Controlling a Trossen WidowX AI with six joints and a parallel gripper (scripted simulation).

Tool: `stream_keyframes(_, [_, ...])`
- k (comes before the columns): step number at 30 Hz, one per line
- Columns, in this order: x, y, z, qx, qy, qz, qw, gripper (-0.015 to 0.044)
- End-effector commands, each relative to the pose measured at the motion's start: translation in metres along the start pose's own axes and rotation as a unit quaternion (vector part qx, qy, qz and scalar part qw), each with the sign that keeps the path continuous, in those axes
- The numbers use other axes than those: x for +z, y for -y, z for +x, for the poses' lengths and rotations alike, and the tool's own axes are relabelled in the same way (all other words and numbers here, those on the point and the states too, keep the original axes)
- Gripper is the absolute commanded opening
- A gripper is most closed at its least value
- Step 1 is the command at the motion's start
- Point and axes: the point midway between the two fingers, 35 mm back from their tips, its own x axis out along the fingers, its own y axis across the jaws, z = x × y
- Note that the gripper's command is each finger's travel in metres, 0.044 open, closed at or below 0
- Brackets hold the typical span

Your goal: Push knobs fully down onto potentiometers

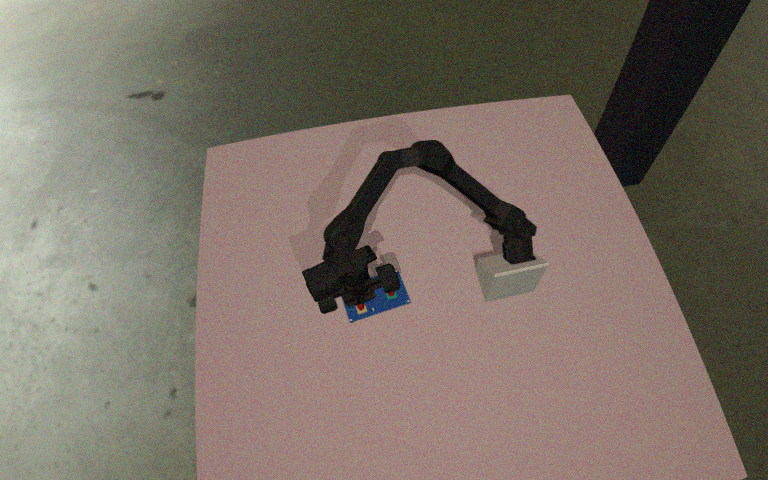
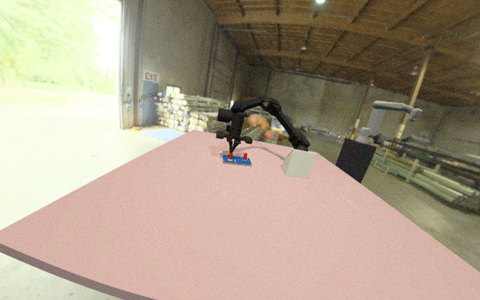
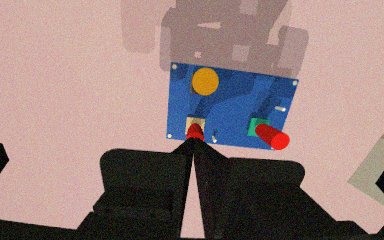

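Note:
The blue circuit board (image 1: 381, 305) (image 2: 240, 162) (image 3: 230, 117) stands on the table. One red knob (image 1: 360, 306) (image 2: 230, 155) (image 3: 195, 132) is upright over the beige potentiometer (image 3: 196, 119). The other red knob (image 2: 245, 155) (image 3: 279, 140) stands over the green potentiometer (image 2: 244, 160) (image 3: 253, 123). My gripper (image 2: 230, 152) (image 3: 193, 141) is shut with nothing between its fingers. Its tips are at the top of the knob over the beige potentiometer and hide part of it. Whether either knob sits against its potentiometer is too small to tell.
An orange round part (image 3: 205, 81) stands on the board's far side in the wrist view. Small pale pins stand near the potentiometers. A grey wedge-shaped block (image 1: 512, 281) (image 2: 300, 164) (image 3: 367, 172) is at the arm's base, to the right of the board.

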Motion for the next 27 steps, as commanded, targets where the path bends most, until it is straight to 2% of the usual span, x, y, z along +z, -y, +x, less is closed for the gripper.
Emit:
stream_keyframes(1, [0.004,0.0,0.023,-0.016,0.001,0.014,1.0,0.0])
stream_keyframes(16, [0.004,0.0,0.023,-0.016,0.001,0.014,1.0,0.0])
stream_keyframes(27, [0.004,-0.001,0.007,-0.016,0.0,0.014,1.0,0.0])
